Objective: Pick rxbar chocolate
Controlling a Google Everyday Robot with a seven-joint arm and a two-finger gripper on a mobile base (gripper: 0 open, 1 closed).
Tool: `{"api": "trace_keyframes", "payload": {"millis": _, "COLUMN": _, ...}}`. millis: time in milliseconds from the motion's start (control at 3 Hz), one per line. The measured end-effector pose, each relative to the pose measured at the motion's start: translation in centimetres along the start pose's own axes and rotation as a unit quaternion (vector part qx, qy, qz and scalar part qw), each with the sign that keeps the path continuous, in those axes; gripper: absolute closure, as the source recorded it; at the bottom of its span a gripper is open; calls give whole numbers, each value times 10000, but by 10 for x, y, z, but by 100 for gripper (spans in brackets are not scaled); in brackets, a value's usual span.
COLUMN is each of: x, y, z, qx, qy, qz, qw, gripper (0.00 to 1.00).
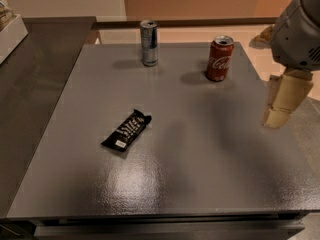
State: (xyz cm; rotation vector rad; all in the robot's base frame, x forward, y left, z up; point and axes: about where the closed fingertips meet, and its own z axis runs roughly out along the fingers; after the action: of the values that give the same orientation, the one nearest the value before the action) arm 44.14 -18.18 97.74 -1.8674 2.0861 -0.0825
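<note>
The rxbar chocolate [127, 130] is a flat black wrapper bar with white lettering and a small white label patch. It lies diagonally on the grey table [200, 164], left of the middle. My gripper [275, 118] hangs from the grey arm housing [299, 31] at the right edge of the table, pointing down above the surface. It is far to the right of the bar and holds nothing that I can see.
A slim silver-blue can [149, 42] stands at the table's back middle. A red Coca-Cola can [220, 58] stands at the back right, close to the arm. A dark counter [35, 79] runs along the left, with a white box [10, 31] on it.
</note>
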Motion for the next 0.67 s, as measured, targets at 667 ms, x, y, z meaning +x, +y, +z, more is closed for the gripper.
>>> {"api": "trace_keyframes", "payload": {"millis": 667, "x": -121, "y": 0, "z": 59, "qx": -314, "qy": -419, "qz": -2237, "qw": 9732, "gripper": 0}}
